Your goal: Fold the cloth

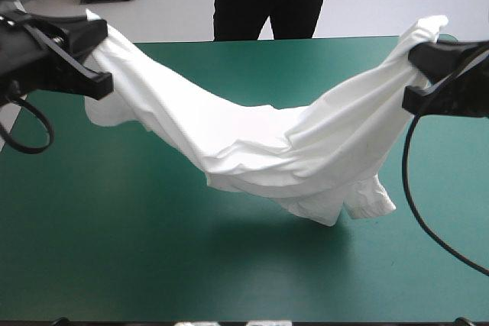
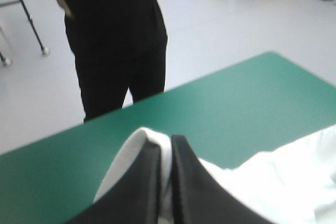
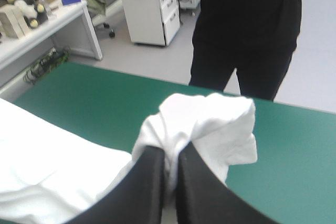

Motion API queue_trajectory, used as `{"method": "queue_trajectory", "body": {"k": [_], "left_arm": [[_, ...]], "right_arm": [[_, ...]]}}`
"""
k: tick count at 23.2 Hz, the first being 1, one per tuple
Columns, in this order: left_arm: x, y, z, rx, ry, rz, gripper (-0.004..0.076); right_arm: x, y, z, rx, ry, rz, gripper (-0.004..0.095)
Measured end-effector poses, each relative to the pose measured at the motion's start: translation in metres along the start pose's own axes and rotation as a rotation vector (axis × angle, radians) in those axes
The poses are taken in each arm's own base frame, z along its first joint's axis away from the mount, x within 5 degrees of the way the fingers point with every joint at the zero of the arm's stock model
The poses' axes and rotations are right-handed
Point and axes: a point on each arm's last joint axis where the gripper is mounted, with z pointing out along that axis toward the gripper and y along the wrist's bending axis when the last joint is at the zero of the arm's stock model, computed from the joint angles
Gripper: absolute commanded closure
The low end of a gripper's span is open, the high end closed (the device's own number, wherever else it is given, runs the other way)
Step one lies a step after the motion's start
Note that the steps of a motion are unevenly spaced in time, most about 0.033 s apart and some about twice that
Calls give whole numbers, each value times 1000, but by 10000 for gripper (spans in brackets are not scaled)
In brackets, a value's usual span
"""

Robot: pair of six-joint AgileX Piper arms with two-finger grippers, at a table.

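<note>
In the high view we see the T-shirt (image 1: 260,150) slung between both arms, high at each end and sagging in the middle. Its lowest folds hang over the teal-green worktop (image 1: 137,257) right of centre; we cannot tell whether they touch it. The wrist views show the grips closely. The left jaws are all but closed on a thin white edge. The right jaws are all but closed on a bunched wad that sticks out past their tips.
</note>
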Motion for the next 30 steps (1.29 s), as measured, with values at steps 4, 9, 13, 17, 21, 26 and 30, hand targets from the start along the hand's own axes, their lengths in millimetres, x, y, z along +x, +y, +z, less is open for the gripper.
{"method": "queue_trajectory", "body": {"k": [4,9,13,17,21,26,30], "left_arm": [[55,8,73,-85,275,25,733],[110,23,165,-177,473,21,733],[148,37,235,-196,571,17,733],[174,44,271,-199,625,5,733],[191,46,296,-197,635,21,733],[223,63,336,-229,609,-59,733],[246,79,351,-257,631,-126,733]], "right_arm": [[38,-13,57,115,177,4,925],[75,-30,144,264,311,-31,925],[101,-40,218,325,394,-89,925],[125,-60,272,337,428,-3,925],[148,-84,304,339,485,85,925],[187,-118,346,382,584,137,925],[193,-127,355,392,591,150,924]]}}
